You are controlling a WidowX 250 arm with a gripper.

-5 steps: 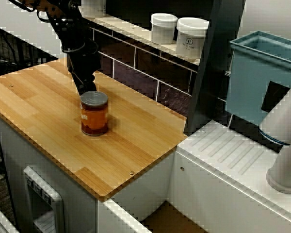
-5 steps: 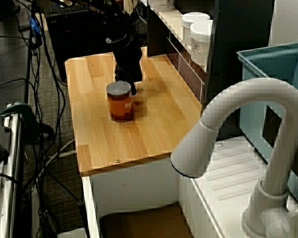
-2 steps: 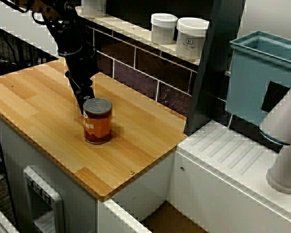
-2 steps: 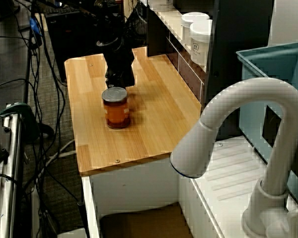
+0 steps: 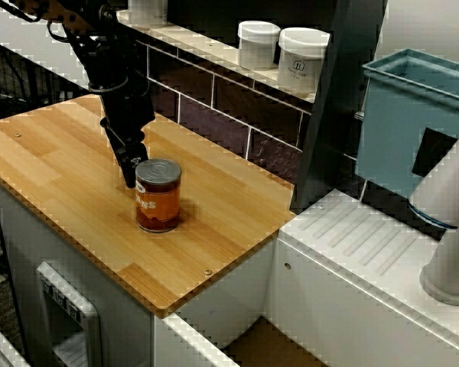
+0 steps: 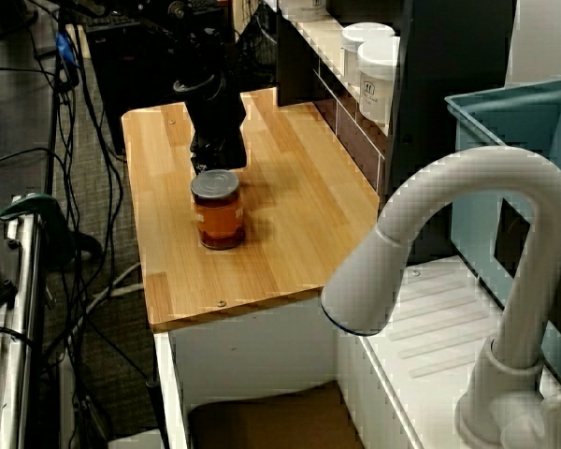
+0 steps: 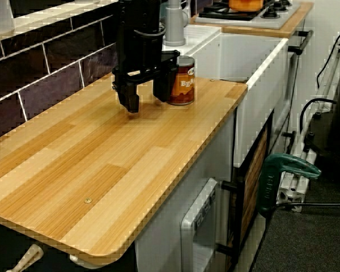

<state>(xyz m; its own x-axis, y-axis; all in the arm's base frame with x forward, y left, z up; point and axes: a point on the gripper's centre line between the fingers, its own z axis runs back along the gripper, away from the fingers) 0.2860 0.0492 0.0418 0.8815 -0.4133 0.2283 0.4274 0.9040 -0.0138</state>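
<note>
Gripper (image 7: 146, 102) hangs low over the wooden desk (image 7: 102, 170), jaws spread wide and empty. Orange-labelled can (image 7: 183, 80) stands upright on the desk just beside one finger, outside the jaws; contact cannot be told.

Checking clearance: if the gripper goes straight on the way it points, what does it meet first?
Likely the wooden countertop: the open gripper points straight down beside the can, which seems just off that line, though depth is unclear.
</note>
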